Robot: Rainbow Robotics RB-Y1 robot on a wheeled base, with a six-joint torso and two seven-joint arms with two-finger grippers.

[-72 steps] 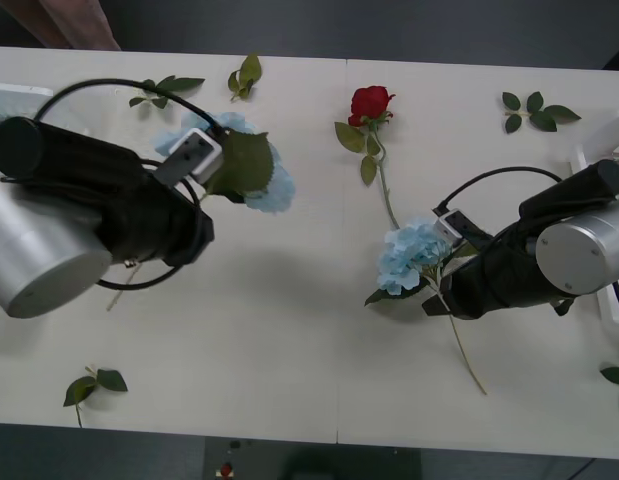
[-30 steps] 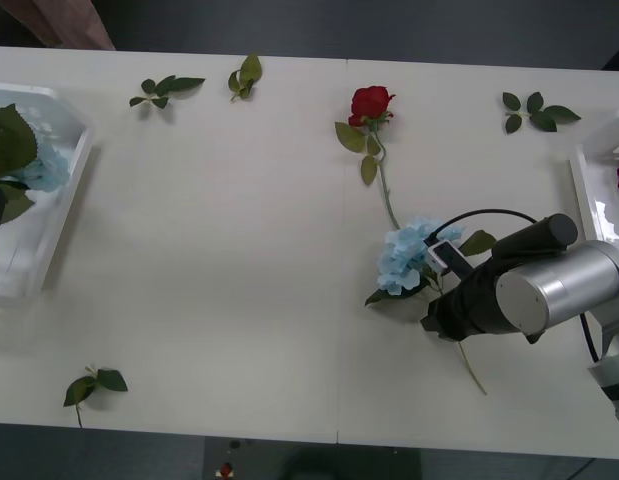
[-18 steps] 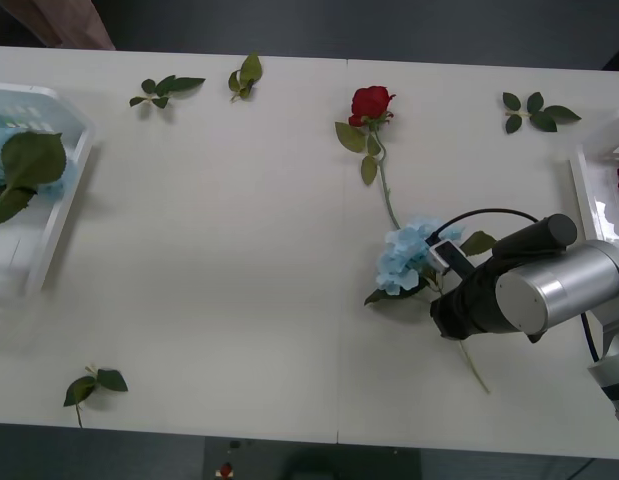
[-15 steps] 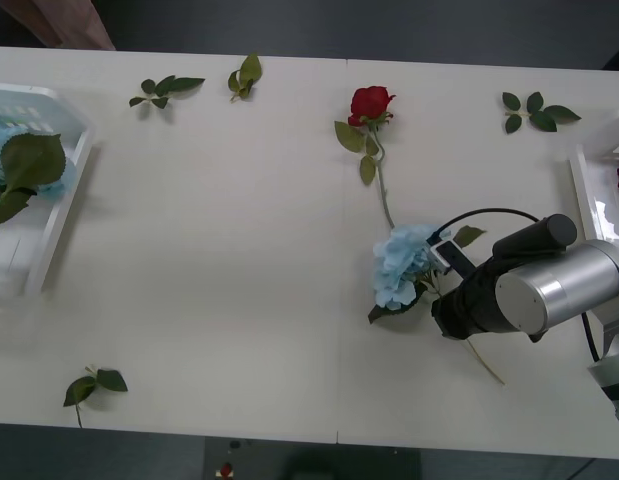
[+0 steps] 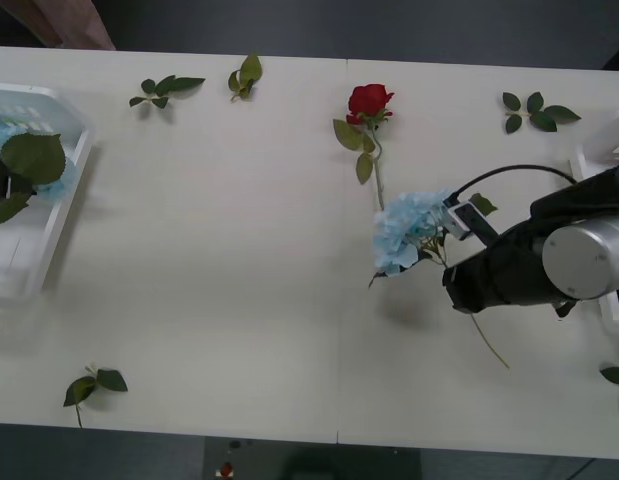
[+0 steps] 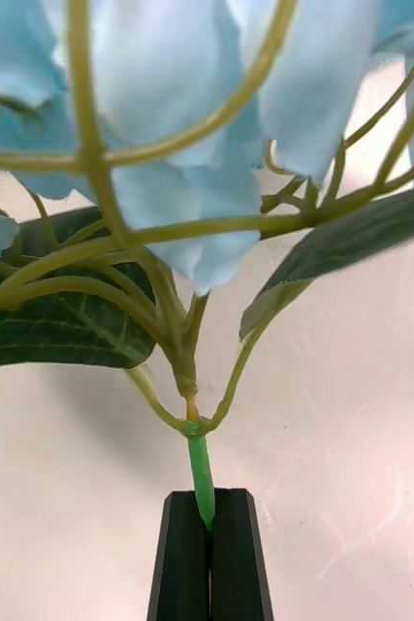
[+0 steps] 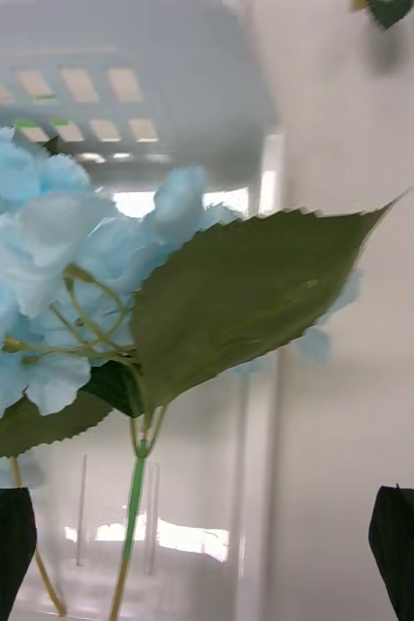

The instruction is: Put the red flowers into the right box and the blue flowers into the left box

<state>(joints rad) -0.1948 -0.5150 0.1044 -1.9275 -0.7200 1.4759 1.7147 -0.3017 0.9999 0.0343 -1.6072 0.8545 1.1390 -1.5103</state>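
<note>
Right end effector (image 6: 209,543) clamps blue flower (image 5: 409,230) stem, apparently lifted off table (image 5: 239,300)

The front camera looks down from above on the whole table (image 5: 239,300), while each wrist camera peers out close from just behind its own claw, both facing blue flowers also visible from above.

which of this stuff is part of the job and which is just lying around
Job:
- blue flower in the shut right gripper
- blue flower in the left box, open left gripper over it
- red rose
- right box

Lying about:
- leaf sprigs
</note>
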